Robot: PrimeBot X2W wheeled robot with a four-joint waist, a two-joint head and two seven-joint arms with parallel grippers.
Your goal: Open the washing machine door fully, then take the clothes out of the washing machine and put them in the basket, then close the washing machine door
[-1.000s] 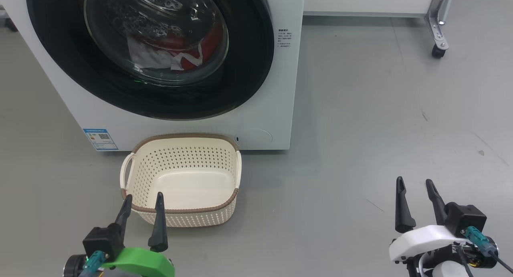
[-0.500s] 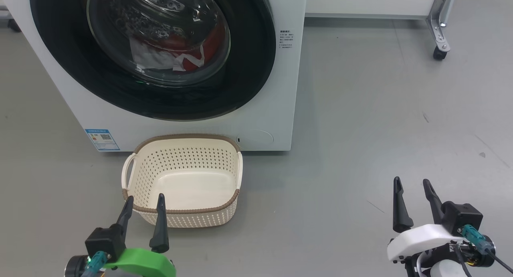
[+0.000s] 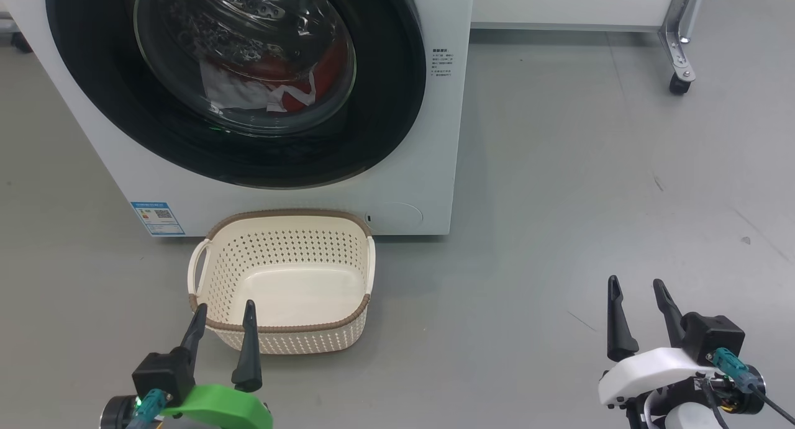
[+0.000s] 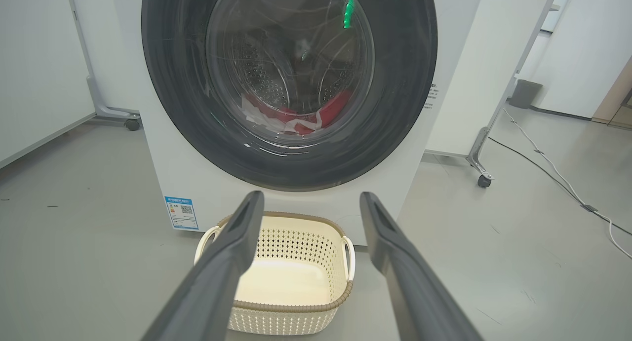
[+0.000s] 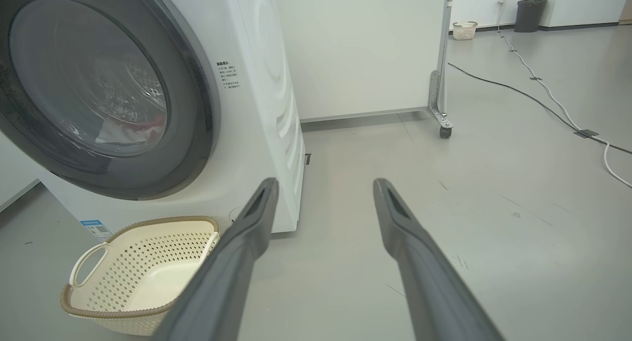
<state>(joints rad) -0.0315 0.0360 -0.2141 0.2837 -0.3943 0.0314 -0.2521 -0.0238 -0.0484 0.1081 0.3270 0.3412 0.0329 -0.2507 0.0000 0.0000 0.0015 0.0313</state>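
Observation:
The white washing machine [image 3: 428, 149] [image 4: 454, 59] [image 5: 266, 109] stands ahead with its black-rimmed round door [image 3: 385, 125] [image 4: 405, 109] [image 5: 197, 133] shut. Red and white clothes [image 3: 267, 84] [image 4: 296, 119] [image 5: 133, 126] lie inside behind the glass. The cream basket [image 3: 282, 333] [image 4: 291, 306] [image 5: 118, 311] sits empty on the floor in front of the machine. My left gripper [image 3: 225, 311] [image 4: 311, 200] is open, held in the air short of the basket. My right gripper [image 3: 635, 286] [image 5: 326, 185] is open, over bare floor to the right of the machine.
A white partition on a metal wheeled leg [image 3: 678, 81] [image 5: 445, 131] stands behind and right of the machine. Cables [image 5: 553, 99] run across the grey floor farther right. A dark bin [image 5: 529, 15] and another small basket [image 5: 463, 30] sit far back.
The head view has shifted slightly. The right gripper sits at about the same height in the picture as one second ago. The door, the clothes and the basket are unchanged.

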